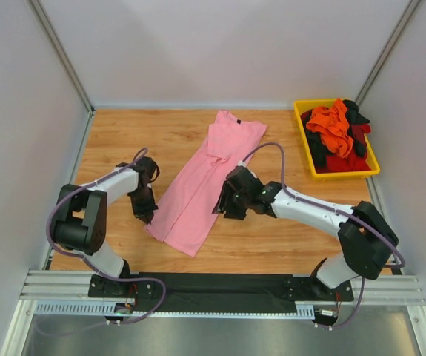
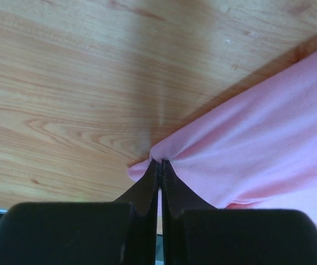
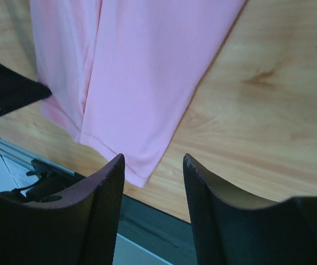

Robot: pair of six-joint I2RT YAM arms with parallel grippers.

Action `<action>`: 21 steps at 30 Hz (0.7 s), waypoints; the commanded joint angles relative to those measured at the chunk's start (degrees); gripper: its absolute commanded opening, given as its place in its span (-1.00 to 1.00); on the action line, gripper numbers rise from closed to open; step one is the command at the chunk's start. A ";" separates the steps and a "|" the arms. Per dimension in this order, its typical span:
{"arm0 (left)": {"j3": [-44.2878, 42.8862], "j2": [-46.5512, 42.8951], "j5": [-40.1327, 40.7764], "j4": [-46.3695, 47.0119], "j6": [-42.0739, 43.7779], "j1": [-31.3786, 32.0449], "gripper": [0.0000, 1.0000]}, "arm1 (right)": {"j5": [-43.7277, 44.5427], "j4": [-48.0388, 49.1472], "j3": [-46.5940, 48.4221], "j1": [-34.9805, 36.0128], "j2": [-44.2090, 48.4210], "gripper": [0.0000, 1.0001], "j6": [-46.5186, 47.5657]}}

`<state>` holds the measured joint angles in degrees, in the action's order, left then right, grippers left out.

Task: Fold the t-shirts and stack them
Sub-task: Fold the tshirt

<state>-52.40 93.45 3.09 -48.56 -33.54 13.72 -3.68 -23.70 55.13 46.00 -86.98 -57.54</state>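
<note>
light pink t-shirt (image 1: 198,185), orange, red and black shirts (image 1: 331,126), yellow bin (image 1: 344,175), wood-grain table (image 1: 124,141)

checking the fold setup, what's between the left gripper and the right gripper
The pink t-shirt lies between left gripper and right gripper; top external view shows it.

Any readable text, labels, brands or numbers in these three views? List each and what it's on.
None legible in any view.
pink t-shirt: plain, no print showing, small dark neck tag not legible.
yellow bin and the shirts in it: no lettering visible.
front rail: fine pattern along its strip, too small to tell whether it is text.
</note>
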 commanded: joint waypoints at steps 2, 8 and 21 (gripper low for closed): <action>5.73 -0.28 -2.57 2.59 -3.64 -0.27 -1.00 | 7.98 1.29 -1.34 5.76 2.52 -0.04 -9.26; 8.01 -1.51 -2.65 0.48 -4.60 -0.18 -0.77 | 10.63 1.37 -1.52 13.32 -1.87 -0.04 -12.77; -4.90 -18.82 2.29 -6.65 1.36 9.54 -0.23 | 0.62 6.91 1.02 -7.13 3.31 -0.12 9.35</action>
<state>-53.39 79.09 5.45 -55.11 -36.49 17.69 1.41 -23.03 54.24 44.97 -86.94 -56.60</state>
